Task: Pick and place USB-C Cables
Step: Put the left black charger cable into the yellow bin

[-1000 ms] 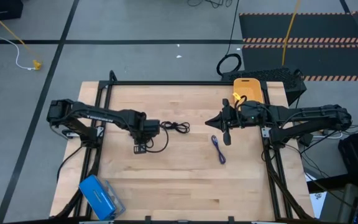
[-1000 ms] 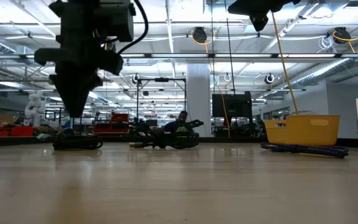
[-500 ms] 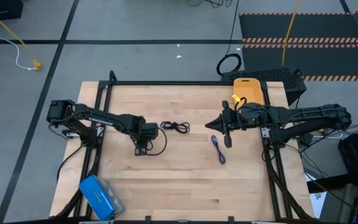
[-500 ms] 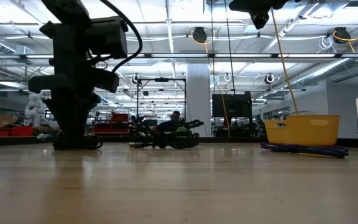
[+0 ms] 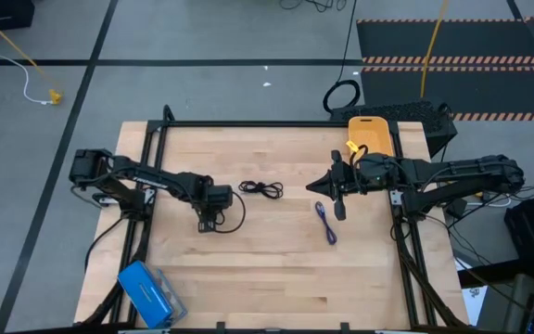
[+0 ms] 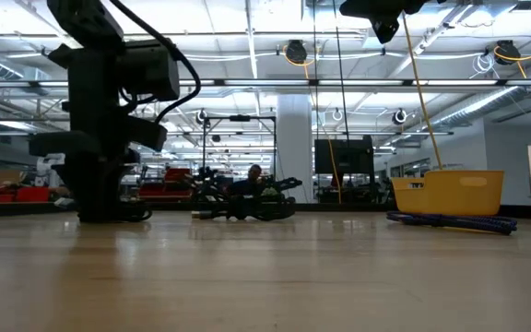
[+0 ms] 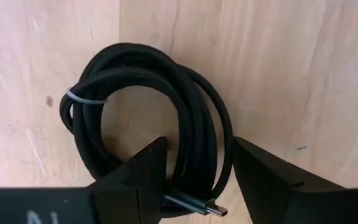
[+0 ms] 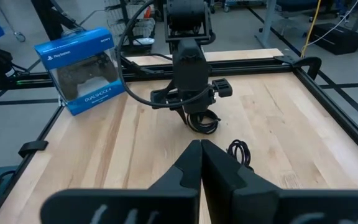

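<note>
Black round-coiled USB-C cable (image 7: 166,118), pale tie on one side, straddled by released left pincer (image 7: 197,168); right pincer (image 8: 201,163) clenched, empty.

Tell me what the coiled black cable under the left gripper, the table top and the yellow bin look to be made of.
Coiled black cable: matte rubbery jacket, likely plastic; a pale thin tie binds the loops, and the plug tip looks metallic.
Table top: light wood planks, with visible grain and seams.
Yellow bin: probably moulded plastic, smooth and evenly coloured.

"PlayStation" and "DUALSHOCK 4" on the blue box (image 8: 82,68)
</note>
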Tool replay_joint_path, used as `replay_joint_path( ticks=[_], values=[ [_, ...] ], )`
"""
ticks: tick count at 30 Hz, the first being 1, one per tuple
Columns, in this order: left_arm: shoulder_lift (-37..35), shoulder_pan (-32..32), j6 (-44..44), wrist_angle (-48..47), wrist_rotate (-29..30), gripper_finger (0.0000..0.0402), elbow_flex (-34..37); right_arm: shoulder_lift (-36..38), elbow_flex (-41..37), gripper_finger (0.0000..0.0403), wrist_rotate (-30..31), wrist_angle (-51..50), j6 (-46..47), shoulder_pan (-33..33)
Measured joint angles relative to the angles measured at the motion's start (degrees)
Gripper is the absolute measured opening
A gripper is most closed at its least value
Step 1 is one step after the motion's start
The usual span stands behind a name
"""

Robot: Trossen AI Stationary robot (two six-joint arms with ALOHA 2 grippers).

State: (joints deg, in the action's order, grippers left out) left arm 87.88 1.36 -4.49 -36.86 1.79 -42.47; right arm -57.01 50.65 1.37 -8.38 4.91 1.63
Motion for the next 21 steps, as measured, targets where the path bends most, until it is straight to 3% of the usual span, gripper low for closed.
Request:
replay_joint_path(
  ticks=[21],
  values=[
    [-0.03,-0.01,-0.28,1.07,0.17,0.0184,0.70,0.00,0.00,0.0000,0.00,0.00,0.00,0.00]
  ],
)
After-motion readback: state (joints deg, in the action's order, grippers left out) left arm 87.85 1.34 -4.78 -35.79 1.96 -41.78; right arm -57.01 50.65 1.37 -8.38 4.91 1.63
